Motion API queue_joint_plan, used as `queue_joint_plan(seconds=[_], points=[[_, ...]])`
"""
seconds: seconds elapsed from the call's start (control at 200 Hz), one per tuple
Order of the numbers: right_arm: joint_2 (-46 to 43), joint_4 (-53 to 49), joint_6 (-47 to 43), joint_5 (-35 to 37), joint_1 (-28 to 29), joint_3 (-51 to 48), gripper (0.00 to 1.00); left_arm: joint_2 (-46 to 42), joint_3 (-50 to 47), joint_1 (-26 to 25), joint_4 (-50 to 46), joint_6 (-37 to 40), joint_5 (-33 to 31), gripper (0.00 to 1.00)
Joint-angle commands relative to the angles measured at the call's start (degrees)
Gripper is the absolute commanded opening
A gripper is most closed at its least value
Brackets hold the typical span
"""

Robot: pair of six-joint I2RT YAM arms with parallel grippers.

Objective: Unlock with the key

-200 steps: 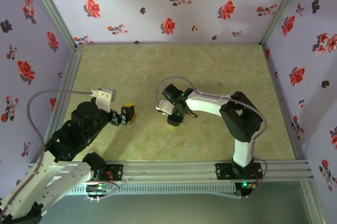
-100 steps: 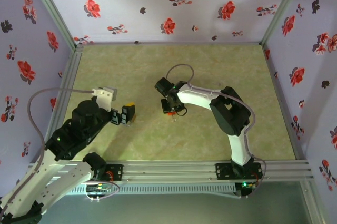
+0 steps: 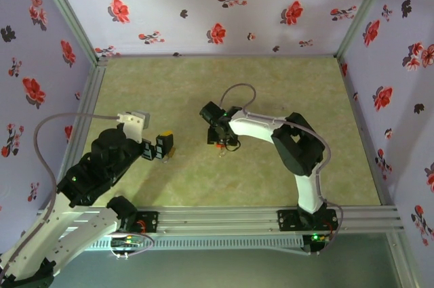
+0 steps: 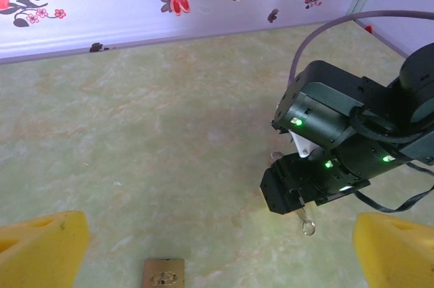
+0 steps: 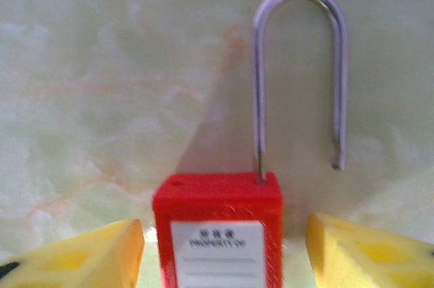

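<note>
Pale green marbled surface (image 3: 169, 91), floral-papered walls (image 3: 203, 17) around. Red padlock (image 5: 217, 234), shackle (image 5: 258, 98) end free, between spread right fingers (image 5: 366, 254), untouched. Brass padlock (image 4: 163, 274) below wide left fingers (image 4: 41, 247).

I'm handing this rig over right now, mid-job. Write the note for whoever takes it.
Left gripper: open, poised near the brass padlock.
Right gripper: open, fingers either side of the red padlock, not gripping it.
Done: the shackle has one leg free of the body, so the lock looks unlocked.
To do: I cannot tell where the key is; find it, then check the brass padlock.
</note>
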Motion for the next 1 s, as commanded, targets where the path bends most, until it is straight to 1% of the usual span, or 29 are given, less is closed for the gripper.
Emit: queue_joint_plan(seconds=[0.0,0.11,0.31,0.425,0.51,0.635,0.715,0.795,0.86,0.995], points=[[-6.5,-2.2,1.1,0.1,0.1,-0.9,0.67,-0.6,0.5,0.4,0.2,-1.0,-1.1,1.00],[-11.7,-4.6,0.4,1.1,-1.2,-1.2,0.69,-0.6,0.1,0.4,1.2,-1.0,-1.1,1.00],[-19.4,-7.9,-4.1,0.0,-8.2,-4.0,0.69,1.2,-1.4,0.4,3.1,-0.6,-0.9,1.00],[-23.3,-8.0,-7.3,-1.1,-14.7,-7.1,0.69,2.8,-1.8,0.4,4.4,-0.8,0.1,1.00],[-24.6,-7.9,-11.0,-2.1,-21.8,-8.4,0.68,3.4,-2.5,0.4,6.1,-0.9,1.4,1.00],[-21.6,-7.8,-16.2,-4.2,-33.6,-7.4,0.64,4.6,-3.5,0.4,9.3,-1.0,4.7,1.00],[-17.6,-5.7,-20.2,-7.2,-39.0,-5.7,0.60,6.1,-3.8,0.3,11.3,-1.7,6.6,1.00],[-12.6,-4.9,-25.2,-5.9,-41.7,-2.6,0.56,8.1,-3.9,0.3,12.8,-2.9,7.9,1.00],[-8.7,-4.0,-27.9,-5.4,-43.0,-0.2,0.49,9.6,-4.0,0.2,14.0,-3.3,9.2,1.00],[-2.2,-2.4,-31.5,-5.7,-43.7,4.8,0.42,11.9,-4.0,0.1,15.3,-3.6,9.5,1.00]])
